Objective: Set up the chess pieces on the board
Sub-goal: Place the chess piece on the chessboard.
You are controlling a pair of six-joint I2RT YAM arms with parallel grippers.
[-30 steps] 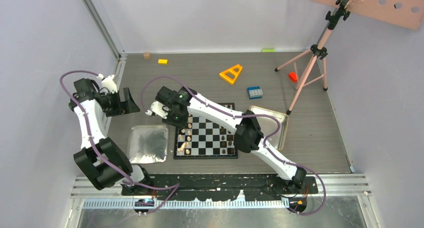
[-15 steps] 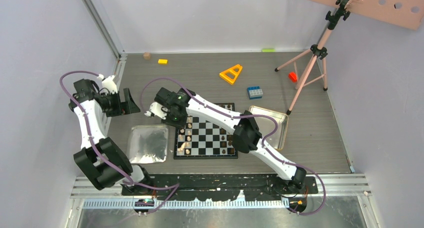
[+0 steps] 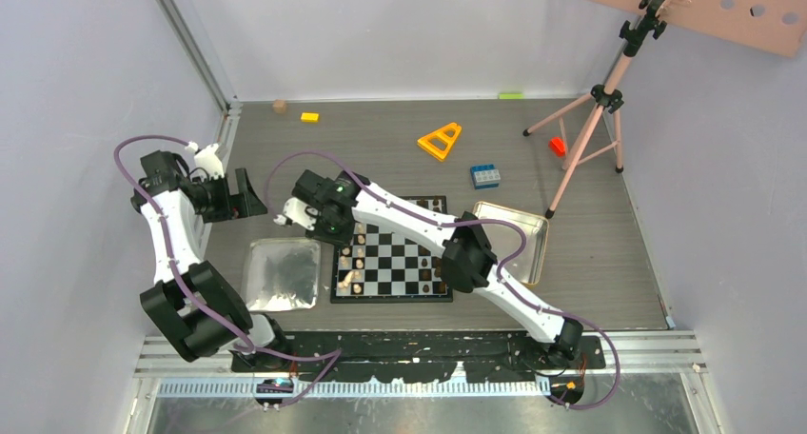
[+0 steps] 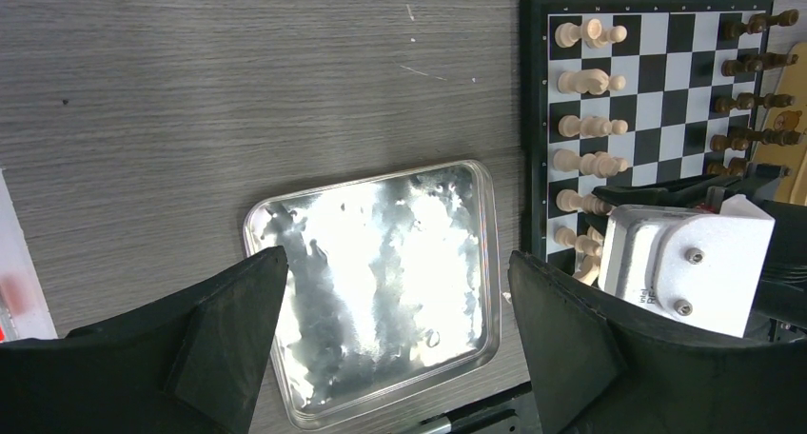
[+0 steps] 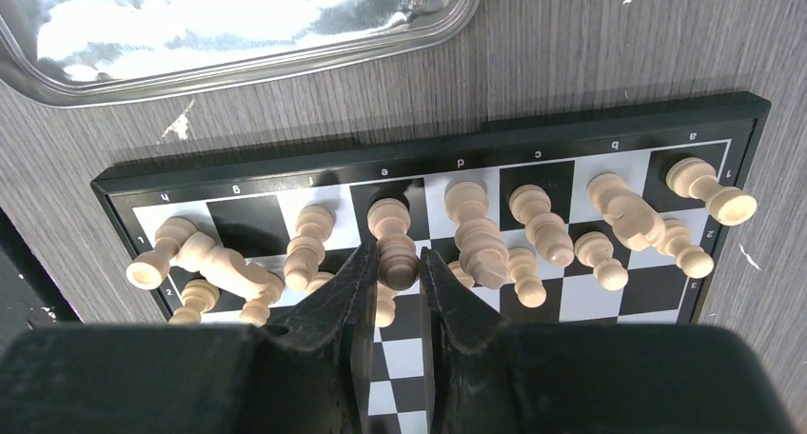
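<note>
The board (image 3: 400, 263) lies at the table's middle, with light tan chess pieces (image 3: 354, 263) along its left side and dark ones (image 3: 433, 267) on its right. My right gripper (image 3: 343, 236) hangs over the board's left edge. In the right wrist view, my right gripper (image 5: 395, 263) is shut on a light tan piece (image 5: 393, 239) above the board's (image 5: 590, 144) first two rows. Other tan pieces (image 5: 533, 225) stand or lie around it. Whether the held piece touches the board I cannot tell. My left gripper (image 3: 243, 194) is open, off to the left above the table, holding nothing.
A shiny silver tray (image 3: 283, 272) sits left of the board, under my left gripper (image 4: 395, 301) in its wrist view. A gold-rimmed tin (image 3: 535, 226) lies at the board's right. A blue brick (image 3: 484, 175), an orange triangle (image 3: 441, 141) and a tripod (image 3: 590, 120) stand farther back.
My right wrist has shifted slightly left over the board's left side. The left arm has not moved.
</note>
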